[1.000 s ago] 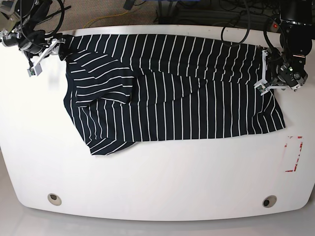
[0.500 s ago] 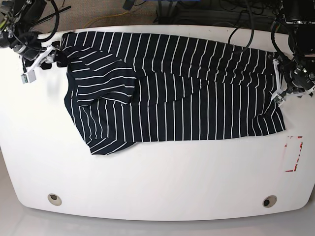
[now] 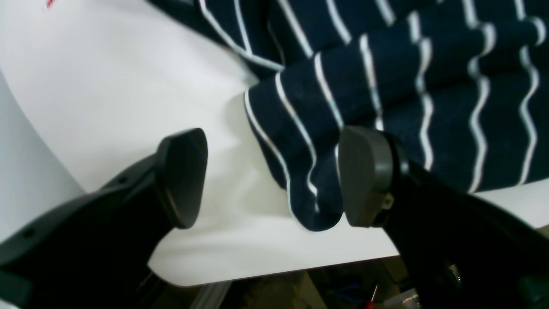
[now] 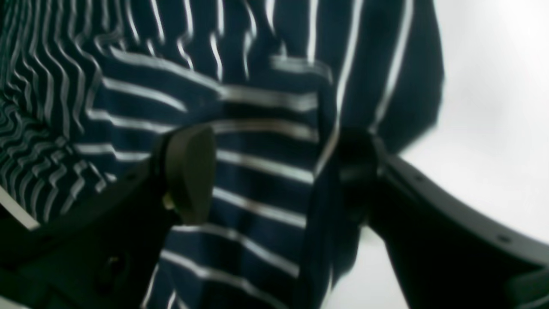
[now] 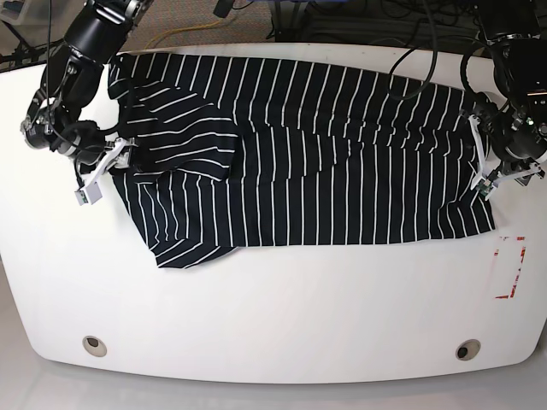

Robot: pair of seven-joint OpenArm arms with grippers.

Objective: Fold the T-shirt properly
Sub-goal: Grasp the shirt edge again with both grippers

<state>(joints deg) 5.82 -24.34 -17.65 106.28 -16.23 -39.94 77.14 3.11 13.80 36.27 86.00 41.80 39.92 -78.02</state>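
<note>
Both grippers stood unclenched, grasping nothing. Left gripper point(image 3: 266, 176) straddled the T-shirt point(image 5: 325, 154) edge on the white table point(image 5: 273, 316); right gripper point(image 4: 274, 171) hovered over a striped fold.

Robotics lab: white table point(image 5: 273, 316), cable tangle point(image 5: 410, 26) behind.

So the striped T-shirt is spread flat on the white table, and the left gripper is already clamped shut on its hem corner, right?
Not quite. The left gripper is open, not clamped: the left wrist view shows its jaws standing wide apart, with the hem corner of the T-shirt lying between them on the white table. Nor is the T-shirt spread flat: it lies rumpled and folded over itself.
</note>
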